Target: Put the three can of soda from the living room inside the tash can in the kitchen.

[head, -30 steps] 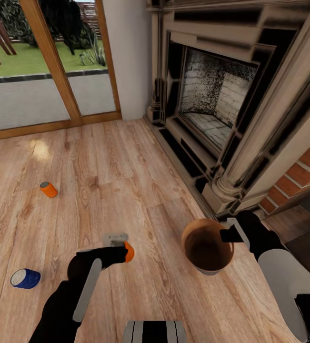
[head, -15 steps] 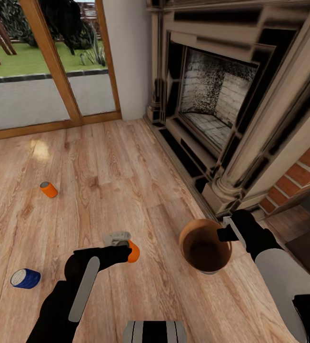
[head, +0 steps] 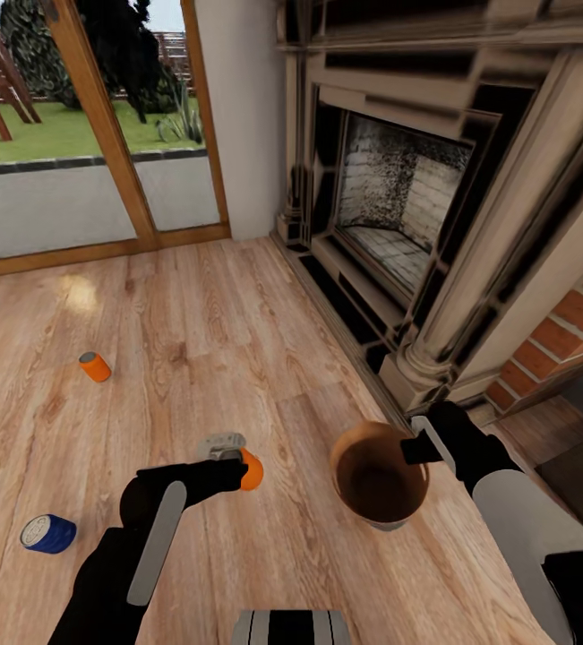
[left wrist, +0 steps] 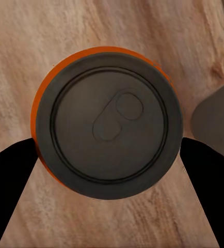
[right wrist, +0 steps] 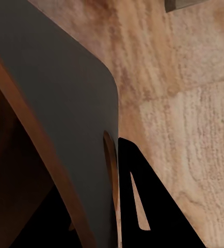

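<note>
Light wood floor with visible grain; matt grey metal top on the orange can — carved stone fireplace.

Both tools clamped, left, right

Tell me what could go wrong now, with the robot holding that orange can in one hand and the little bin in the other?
The left gripper pinches the bright orange soda can only at its sides; it may slip onto the wood floor.

The right gripper holds the pale round bin with copper-brown inside by one rim edge, so it could tilt or drop.

The can is beside the bin, not over it; an early release would miss.
</note>
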`<state>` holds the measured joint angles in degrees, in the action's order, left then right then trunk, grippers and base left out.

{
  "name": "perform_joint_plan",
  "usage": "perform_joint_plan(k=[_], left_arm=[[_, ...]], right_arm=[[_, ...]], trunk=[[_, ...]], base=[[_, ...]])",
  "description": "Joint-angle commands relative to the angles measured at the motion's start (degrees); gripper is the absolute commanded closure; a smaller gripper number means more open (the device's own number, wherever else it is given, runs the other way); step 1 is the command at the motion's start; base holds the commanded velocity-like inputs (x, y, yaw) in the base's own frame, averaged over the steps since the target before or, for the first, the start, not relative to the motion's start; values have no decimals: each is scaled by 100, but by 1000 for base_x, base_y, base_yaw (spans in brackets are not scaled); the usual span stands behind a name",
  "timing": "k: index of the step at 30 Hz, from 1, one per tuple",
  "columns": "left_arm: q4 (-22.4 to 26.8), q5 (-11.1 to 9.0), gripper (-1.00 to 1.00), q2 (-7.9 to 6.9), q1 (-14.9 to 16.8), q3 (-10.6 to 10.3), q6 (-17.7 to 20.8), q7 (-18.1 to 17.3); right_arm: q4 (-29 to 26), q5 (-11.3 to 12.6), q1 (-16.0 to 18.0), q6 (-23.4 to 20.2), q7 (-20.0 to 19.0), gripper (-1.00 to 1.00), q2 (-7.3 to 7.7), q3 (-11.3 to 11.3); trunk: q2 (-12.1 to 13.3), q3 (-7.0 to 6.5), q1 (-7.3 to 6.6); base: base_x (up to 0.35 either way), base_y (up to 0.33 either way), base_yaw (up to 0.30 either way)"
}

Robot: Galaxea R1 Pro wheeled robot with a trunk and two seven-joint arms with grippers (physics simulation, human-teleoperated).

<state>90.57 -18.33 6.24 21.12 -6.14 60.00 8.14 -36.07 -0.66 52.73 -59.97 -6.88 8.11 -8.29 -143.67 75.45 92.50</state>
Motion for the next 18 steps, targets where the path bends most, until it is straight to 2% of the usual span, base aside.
perform_joint_plan(k=[1, 7, 12, 18], left_arm=[[18, 2, 100, 0, -1, 0, 0, 3], [47, -3, 100, 5, -1, -27, 0, 0], [54, -10, 100, 8, -1, -66, 0, -4], [56, -282, 100, 3, -2, -406, 0, -1]], right_arm=[[2, 62, 0, -3, -22, 100, -37, -2], [3, 51, 0, -3, 2, 100, -173, -12], [5, 54, 0, -3, 15, 100, -211, -44], [21, 52, 0, -3, 30, 100, -327, -167]], trunk=[[2, -23, -2], [10, -156, -18], [16, -267, -31], [24, -400, -46]], base=[[0, 0, 0], [0, 0, 0], [0, 0, 0], [0, 0, 0]])
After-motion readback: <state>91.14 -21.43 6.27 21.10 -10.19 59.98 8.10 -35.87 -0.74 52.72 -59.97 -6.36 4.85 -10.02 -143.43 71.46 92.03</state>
